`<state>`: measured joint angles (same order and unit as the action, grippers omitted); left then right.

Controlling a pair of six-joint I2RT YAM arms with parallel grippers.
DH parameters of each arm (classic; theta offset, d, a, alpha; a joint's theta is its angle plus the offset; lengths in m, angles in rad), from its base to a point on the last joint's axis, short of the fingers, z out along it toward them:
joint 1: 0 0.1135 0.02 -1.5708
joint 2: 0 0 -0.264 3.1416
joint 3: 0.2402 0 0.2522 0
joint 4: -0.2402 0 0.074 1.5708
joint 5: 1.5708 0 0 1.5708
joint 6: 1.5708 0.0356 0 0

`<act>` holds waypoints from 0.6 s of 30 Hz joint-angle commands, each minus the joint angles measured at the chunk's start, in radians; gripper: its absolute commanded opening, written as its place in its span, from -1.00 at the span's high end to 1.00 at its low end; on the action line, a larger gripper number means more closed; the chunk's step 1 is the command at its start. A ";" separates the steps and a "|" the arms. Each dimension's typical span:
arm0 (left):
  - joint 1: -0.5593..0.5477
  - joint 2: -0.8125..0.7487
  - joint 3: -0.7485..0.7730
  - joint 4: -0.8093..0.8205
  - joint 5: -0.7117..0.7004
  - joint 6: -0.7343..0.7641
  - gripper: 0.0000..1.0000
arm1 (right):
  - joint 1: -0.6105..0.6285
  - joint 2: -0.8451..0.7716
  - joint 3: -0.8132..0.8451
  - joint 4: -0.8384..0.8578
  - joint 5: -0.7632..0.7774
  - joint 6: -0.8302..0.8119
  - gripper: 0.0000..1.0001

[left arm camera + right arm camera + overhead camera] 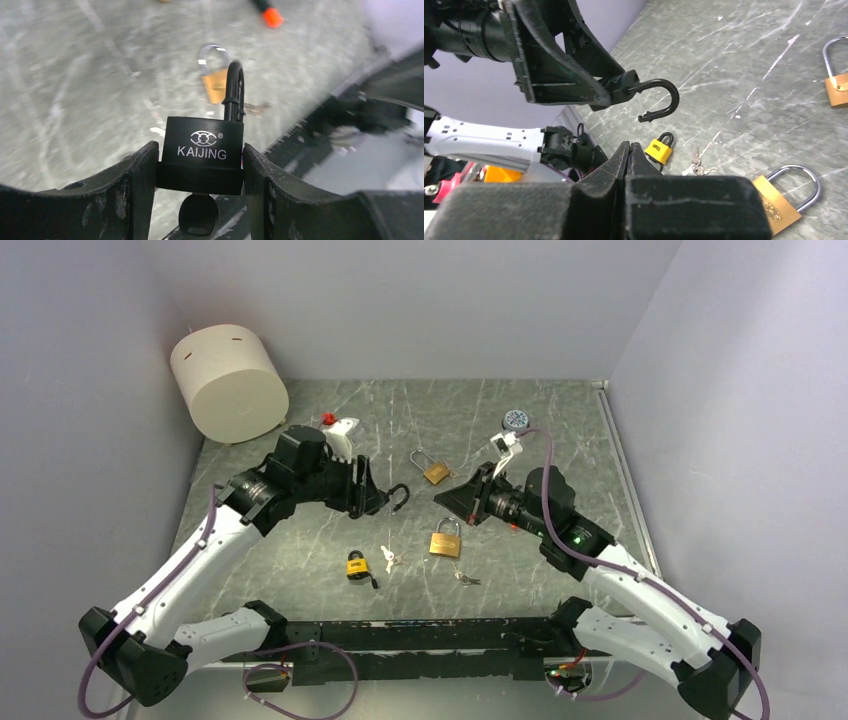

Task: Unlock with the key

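1. The left claw [200,167] pinches a black padlock [202,145] by its body over the table's middle, the shackle swung open.
2. The right claw [626,150], fingers pressed together, points at the padlock from 3 o'clock, close but apart.
3. A yellow padlock [357,565], keys [390,558] and a brass padlock [446,542] lie toward 6 o'clock.
4. A white drum [228,383] sits at 10 o'clock; its contents are hidden.
5. Walls close the table [560,430] at 9, 12 and 3 o'clock.

Even bright light, blurred left wrist background
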<state>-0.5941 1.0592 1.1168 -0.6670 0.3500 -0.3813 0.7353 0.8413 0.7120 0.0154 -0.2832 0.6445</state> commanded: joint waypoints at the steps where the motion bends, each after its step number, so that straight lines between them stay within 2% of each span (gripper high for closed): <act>1: 0.025 0.018 0.033 -0.009 -0.256 0.018 0.95 | -0.008 0.065 0.095 -0.071 0.051 -0.053 1.00; 3: 0.026 0.030 0.033 -0.008 -0.289 0.012 0.95 | -0.009 0.092 0.098 -0.052 0.064 -0.031 0.94; 6: 0.025 0.047 0.020 0.009 -0.339 -0.006 0.95 | -0.021 0.118 0.093 -0.035 0.090 0.011 0.21; 8: 0.026 0.067 0.016 0.013 -0.348 -0.016 0.95 | -0.035 0.120 0.077 -0.027 0.103 0.043 -0.03; 12: 0.025 0.124 -0.008 0.064 -0.348 -0.058 0.95 | -0.055 0.109 0.017 0.010 0.090 0.105 -0.14; 15: 0.025 0.184 -0.027 0.125 -0.432 -0.087 0.95 | -0.058 0.097 -0.025 0.030 0.088 0.150 -0.14; 18: 0.027 0.276 -0.022 0.177 -0.576 -0.115 0.95 | -0.059 0.080 -0.063 0.043 0.083 0.185 -0.14</act>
<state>-0.5663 1.2587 1.0824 -0.6476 -0.0471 -0.4370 0.6800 0.9531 0.6846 -0.0086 -0.2073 0.7589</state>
